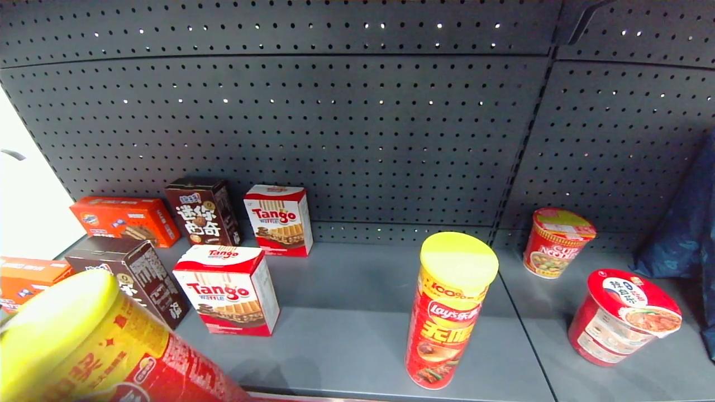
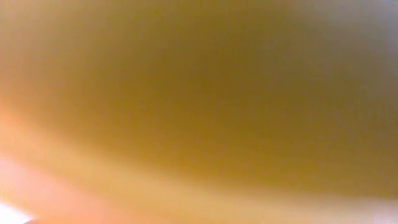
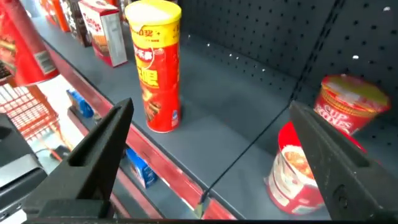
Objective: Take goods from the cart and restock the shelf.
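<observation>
Nearest, on the left, a chips can (image 1: 84,346) with a yellow lid hangs tilted in the air in front of the shelf (image 1: 346,335). I cannot tell how the left gripper has hold of it. If it is let go while it leans, it could roll off the near edge and fall. Just past it stand a dark box (image 1: 134,279) and a wafer box (image 1: 229,290). The can could bump them over. The right gripper (image 3: 211,109) is wide open with nothing in it, near the shelf's front edge. Farther in, a second chips can (image 1: 452,312) stands tall and could tip if bumped. Right of it sits a noodle bowl (image 1: 623,315).
</observation>
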Robot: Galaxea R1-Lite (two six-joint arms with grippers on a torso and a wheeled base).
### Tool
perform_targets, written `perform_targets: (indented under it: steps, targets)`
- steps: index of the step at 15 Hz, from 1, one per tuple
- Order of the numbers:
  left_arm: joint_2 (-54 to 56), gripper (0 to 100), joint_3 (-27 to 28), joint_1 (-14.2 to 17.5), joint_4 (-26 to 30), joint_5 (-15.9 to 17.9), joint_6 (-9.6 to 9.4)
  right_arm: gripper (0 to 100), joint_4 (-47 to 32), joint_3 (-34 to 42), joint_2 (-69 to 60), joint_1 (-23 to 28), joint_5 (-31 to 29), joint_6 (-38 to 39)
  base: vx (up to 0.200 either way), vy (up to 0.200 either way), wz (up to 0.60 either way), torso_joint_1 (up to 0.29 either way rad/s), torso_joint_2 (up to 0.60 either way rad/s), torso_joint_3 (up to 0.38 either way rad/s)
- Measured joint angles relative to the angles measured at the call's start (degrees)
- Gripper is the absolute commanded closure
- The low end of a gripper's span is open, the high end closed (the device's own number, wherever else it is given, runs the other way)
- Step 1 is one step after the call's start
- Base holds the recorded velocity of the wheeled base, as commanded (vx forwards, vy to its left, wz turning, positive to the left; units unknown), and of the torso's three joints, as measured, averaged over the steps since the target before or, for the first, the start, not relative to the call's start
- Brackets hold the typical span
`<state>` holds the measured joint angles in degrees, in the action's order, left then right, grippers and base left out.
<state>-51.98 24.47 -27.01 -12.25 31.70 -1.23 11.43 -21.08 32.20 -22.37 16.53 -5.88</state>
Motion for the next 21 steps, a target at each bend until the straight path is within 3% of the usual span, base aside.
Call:
perform_targets:
  steps: [5,8,12,15,21]
  targets:
    - [-8.48,100,10.20,-0.74,-0.17,-0.17,-0.62,0,-0.13,2.45,-4.78,0.96,-2.99,1.48,0.000,0.000,0.00,0.000,0.00,0.000]
    - [-13.73,100,13.87,-0.85,-0.23,-3.91,-1.17,0,-0.06,5.12,-6.02,1.67,-3.51,1.52,0.000,0.000,0.00,0.000,0.00,0.000]
    - [-19.90,100,16.96,-1.87,-1.84,-6.22,-2.90,0,0.20,5.56,-6.51,1.89,-3.49,1.45,0.000,0.000,0.00,0.000,0.00,0.000]
    - [-24.64,100,19.85,-1.84,-1.93,-6.88,-5.61,0,0.13,5.92,-7.09,1.73,-3.38,1.43,0.000,0.000,0.00,0.000,0.00,0.000]
    - [-33.94,100,27.56,-2.04,-1.91,-7.20,-7.28,0,-0.06,6.03,-9.16,1.37,-3.07,1.52,0.000,0.000,0.00,0.000,0.00,0.000]
